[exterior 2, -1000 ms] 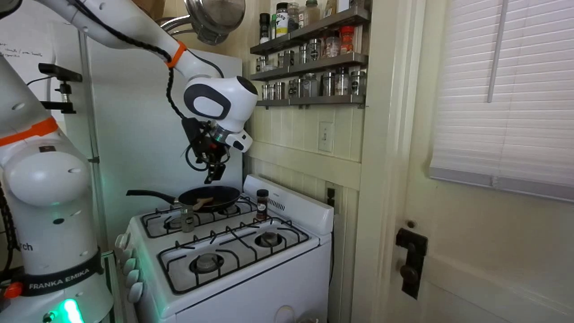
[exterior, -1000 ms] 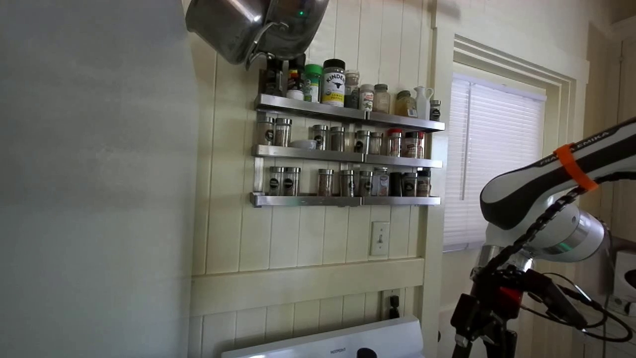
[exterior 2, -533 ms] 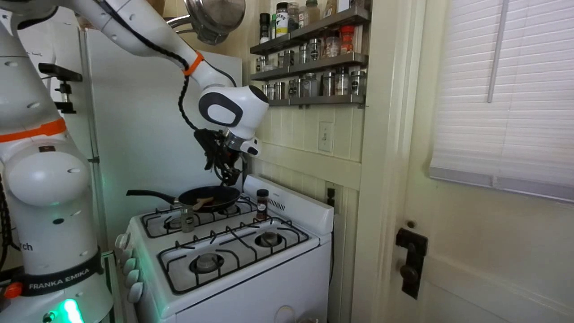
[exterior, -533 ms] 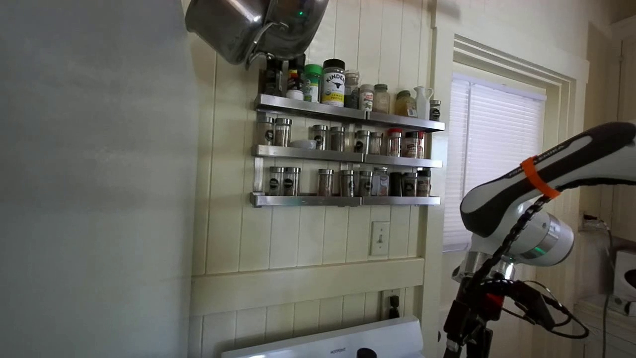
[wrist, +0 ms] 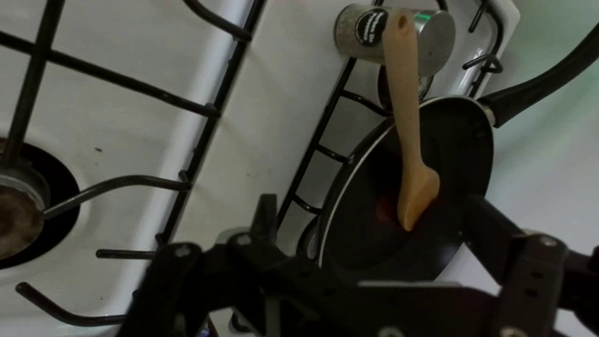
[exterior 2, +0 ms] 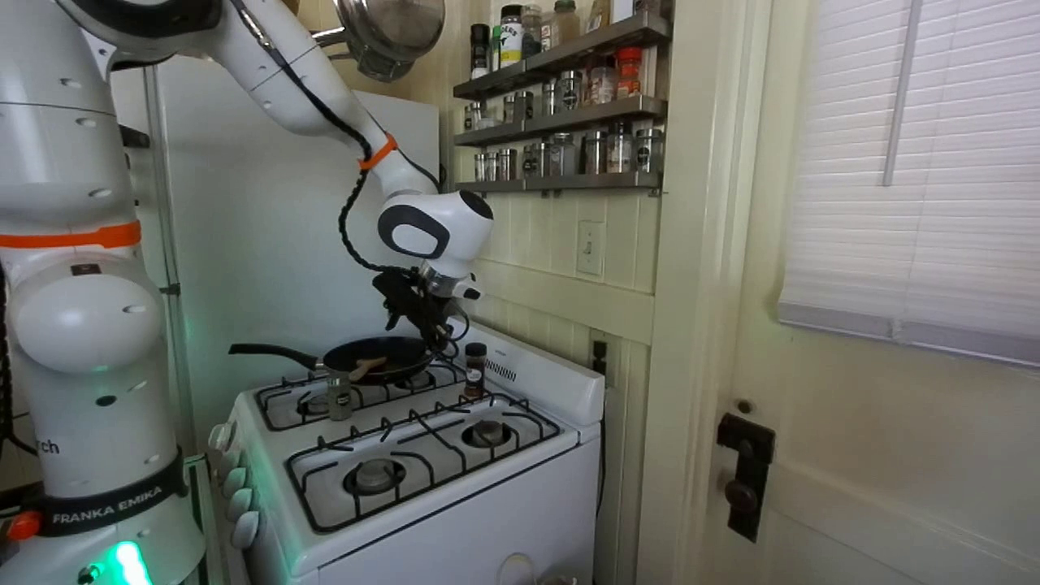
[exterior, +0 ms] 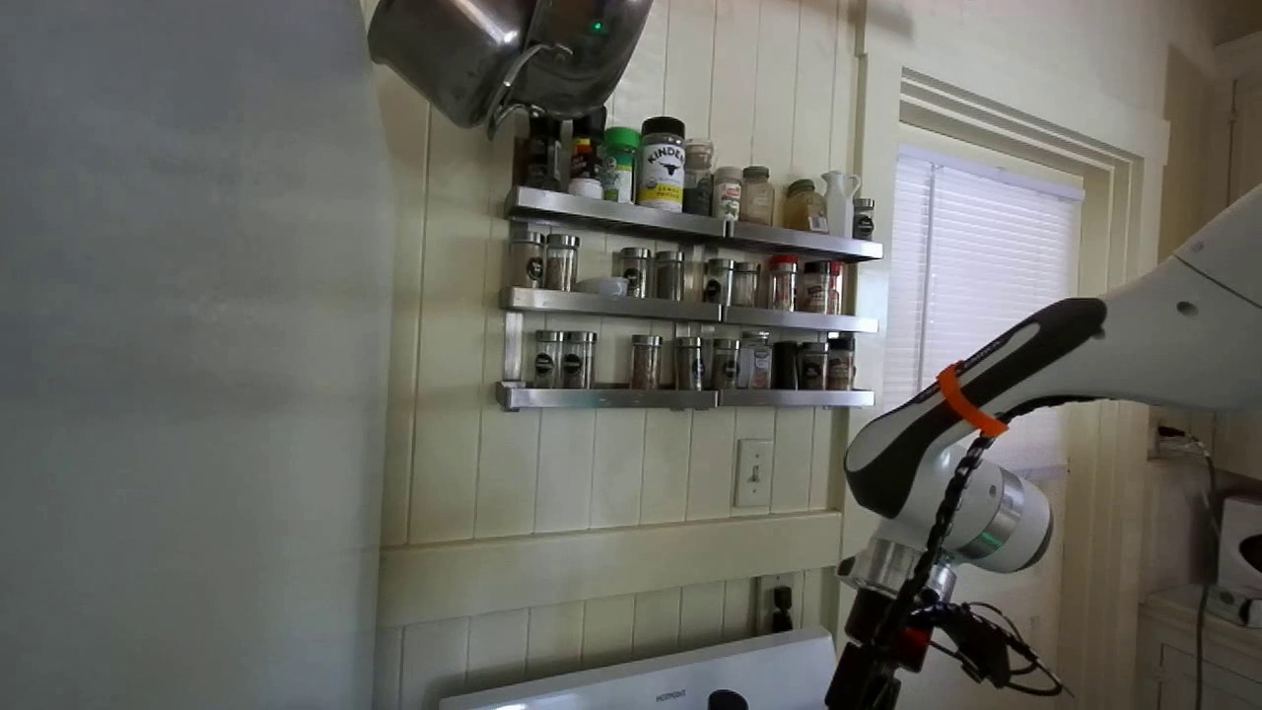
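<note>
In an exterior view the arm point(exterior: 1035, 365) slants in from 3 o'clock, bending toward 5; a white panel point(exterior: 651, 682) reads "HOTPOINT". In an exterior view its base point(exterior 2: 106, 505), marked "FRANKA EMIKA", stands at 8. In the wrist view the gripper point(wrist: 371, 203) — jaws spread — is near a round black pan point(wrist: 458, 159) at 3; inside, a smooth wooden spoon point(wrist: 410, 140), reaching toward 12, overlaps a labelled glass jar point(wrist: 358, 49).

Your black two-fingered gripper point(wrist: 369, 204) hides part of the round black skillet point(wrist: 374, 187), whose handle point(wrist: 543, 89) is cut by your wrist view's right edge; the pale wooden spoon point(wrist: 409, 131) covers part of the silver-lidded glass jar point(wrist: 369, 30).
</note>
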Controlling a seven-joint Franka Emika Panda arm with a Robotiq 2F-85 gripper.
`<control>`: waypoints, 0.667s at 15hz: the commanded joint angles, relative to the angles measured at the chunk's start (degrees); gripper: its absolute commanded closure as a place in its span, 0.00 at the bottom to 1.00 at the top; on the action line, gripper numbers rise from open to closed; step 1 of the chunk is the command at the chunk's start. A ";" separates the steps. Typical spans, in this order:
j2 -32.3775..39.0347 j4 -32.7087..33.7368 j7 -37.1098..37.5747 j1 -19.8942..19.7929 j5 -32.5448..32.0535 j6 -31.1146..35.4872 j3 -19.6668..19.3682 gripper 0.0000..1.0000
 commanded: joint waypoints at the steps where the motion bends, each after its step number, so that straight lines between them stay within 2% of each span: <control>1: 3.69 2.21 -2.09 -0.31 1.36 2.52 3.71 0.00; 2: 1.67 1.00 -0.56 -1.37 0.09 1.37 3.54 0.00; 10: 5.44 3.09 -1.64 -0.90 -0.35 0.83 5.66 0.00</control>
